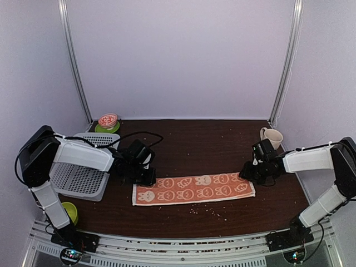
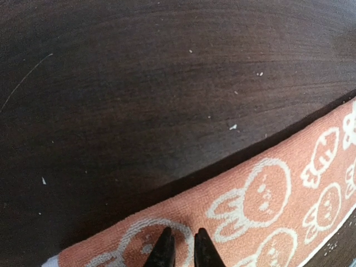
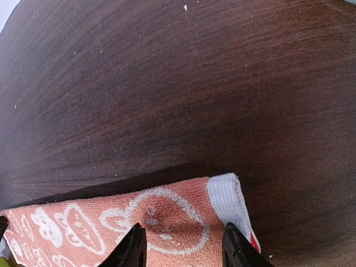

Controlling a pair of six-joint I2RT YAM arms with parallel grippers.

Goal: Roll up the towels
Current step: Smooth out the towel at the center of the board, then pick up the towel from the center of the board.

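The rabbit towel (image 1: pixel 193 189) lies flat as a long strip on the table (image 1: pixel 211 139), running from 9 o'clock to 3 o'clock, nearer the 6 o'clock edge. The left gripper (image 2: pixel 182 251) sits on its 9 o'clock end with fingers nearly together. Whether cloth is pinched between them cannot be told, though the tips are in view at the frame's bottom. The right gripper (image 3: pixel 183 245) straddles the 3 o'clock corner, jaws apart, holding nothing. For a tidy roll, 1 end should probably be pinched through its full thickness and turned over squarely while the other end stays flat. Only 1 towel shows, and its layers cannot be counted.
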